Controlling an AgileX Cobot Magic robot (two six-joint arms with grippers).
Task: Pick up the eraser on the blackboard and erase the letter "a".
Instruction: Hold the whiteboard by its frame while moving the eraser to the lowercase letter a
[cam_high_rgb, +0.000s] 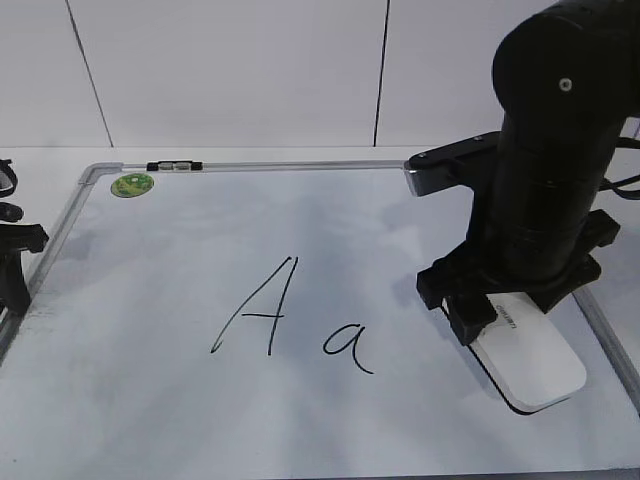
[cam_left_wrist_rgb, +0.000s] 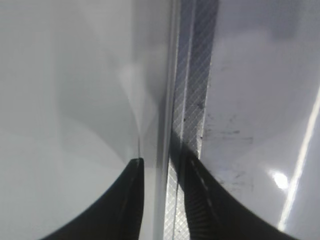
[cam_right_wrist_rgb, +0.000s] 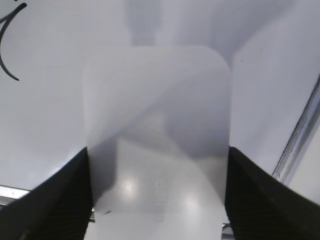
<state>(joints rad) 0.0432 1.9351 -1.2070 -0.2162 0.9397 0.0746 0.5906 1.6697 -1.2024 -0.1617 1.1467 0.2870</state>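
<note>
Down at the right side of the board, the right pincer (cam_high_rgb: 497, 312) is sitting over the far end of the white, rounded-rectangle plastic eraser (cam_high_rgb: 530, 365), one black finger standing along each long side of the block. The wrist view is showing both fingers (cam_right_wrist_rgb: 60, 200) right at the eraser's (cam_right_wrist_rgb: 157, 140) edges, so the jaws are bracketing it closely and already pressing on the plastic.

To do this step well, the pincer is probably needing to keep its hold squarely across the width, keep the block level so the dark underside stays flat on the surface, and only then slide left toward the small handwritten lowercase letter "a" (cam_high_rgb: 348, 347) in thin black marker. That letter is lying near the eraser's left, and the taller angular capital "A" (cam_high_rgb: 258, 308) is just beyond it, so the strokes should be kept short to spare the capital.

The eraser is resting on the large white rectangular blackboard with its grey metal frame (cam_high_rgb: 300, 166), close to the right rail, and the board is lying flat on the pale desk (cam_high_rgb: 250, 155).

At the board's left edge, the left pincer (cam_high_rgb: 15, 260) is closing, its fingertips (cam_left_wrist_rgb: 135, 200) parted, one on either side of the frame rail.

Counted: one eraser, one board, two written letters, one round green sticker (cam_high_rgb: 132, 184) in the far left corner, one small black-and-white marker (cam_high_rgb: 174, 166) on the far rail, two pincers.
</note>
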